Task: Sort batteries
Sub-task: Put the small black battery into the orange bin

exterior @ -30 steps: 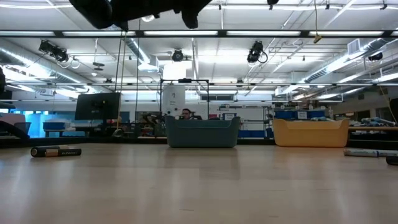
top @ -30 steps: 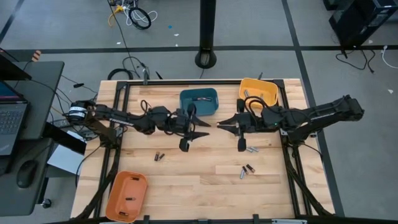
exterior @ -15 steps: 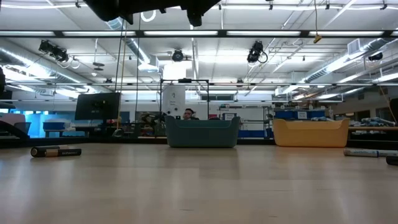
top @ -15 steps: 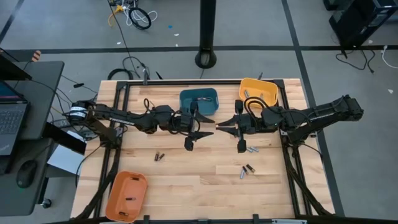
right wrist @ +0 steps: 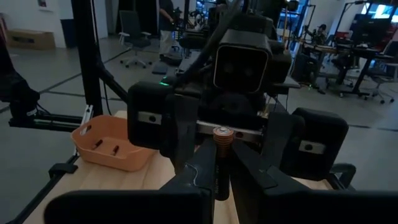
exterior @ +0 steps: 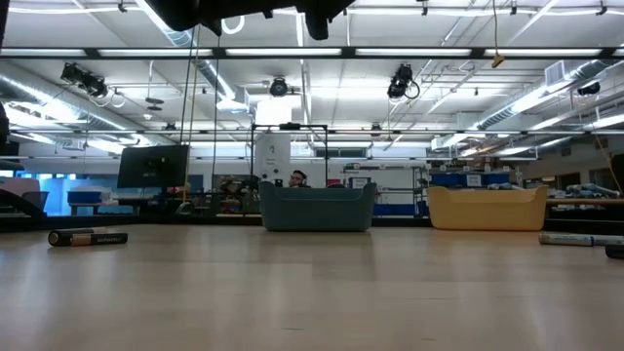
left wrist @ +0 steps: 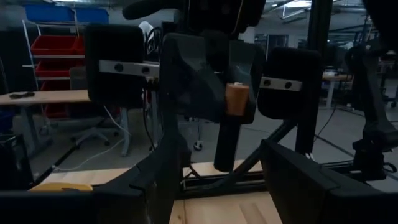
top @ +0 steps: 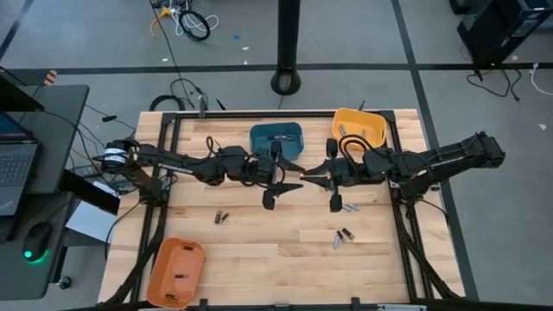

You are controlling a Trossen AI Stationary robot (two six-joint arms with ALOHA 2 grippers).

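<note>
Copper-capped battery (right wrist: 221,133) sat pinched upright in the right gripper (top: 318,175), mid-table, facing the left gripper (top: 278,177), whose fingers stood wide around it (a handover, by my read). Risk: right lets go before left clamps, so the cell drops and rolls. Other batteries (top: 342,235) lay on the near-right wood.

- High view looks straight down over the whole table (top: 259,250).
- Low view sits at tabletop level, facing the teal bin (exterior: 317,207).
- Wrist views seemingly face each other, close.
</note>
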